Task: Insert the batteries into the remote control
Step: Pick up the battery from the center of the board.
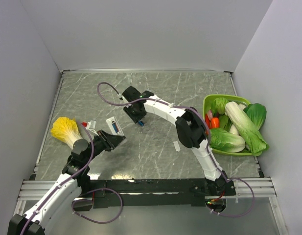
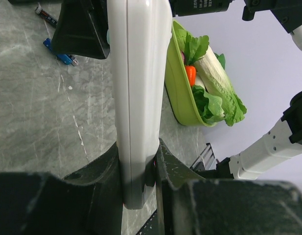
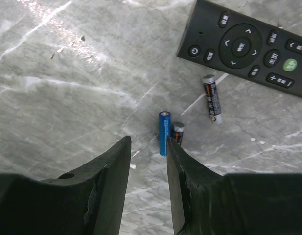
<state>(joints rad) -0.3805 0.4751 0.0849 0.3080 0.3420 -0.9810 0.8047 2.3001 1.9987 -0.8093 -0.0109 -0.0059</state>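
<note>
The left gripper (image 2: 138, 147) sits closest to the bases, at about 7 o'clock on the table (image 1: 151, 161). It is clamped on the white remote (image 2: 138, 73), which stands edge-on between the fingers, lifted off the marble, with its free end pointing toward 11 o'clock. A yellow cabbage (image 1: 65, 129) lies at 9 o'clock, just beside the left arm. At 3 o'clock a green basket (image 1: 205, 104) of leafy vegetables sits against the right wall.

Farther in, near the table's middle, the right gripper (image 3: 148, 144) hangs over the marble. Its fingers are a narrow gap apart with nothing between them. In the right wrist view, a blue battery (image 3: 164, 132) lies flat on the table just past the fingertips. A black-labelled cell (image 3: 178, 132) lies close against it, partly hidden by one finger. A second black cell (image 3: 212, 99) lies near them toward 1 o'clock. Beyond that lies the black remote (image 3: 248, 46), buttons up.
</note>
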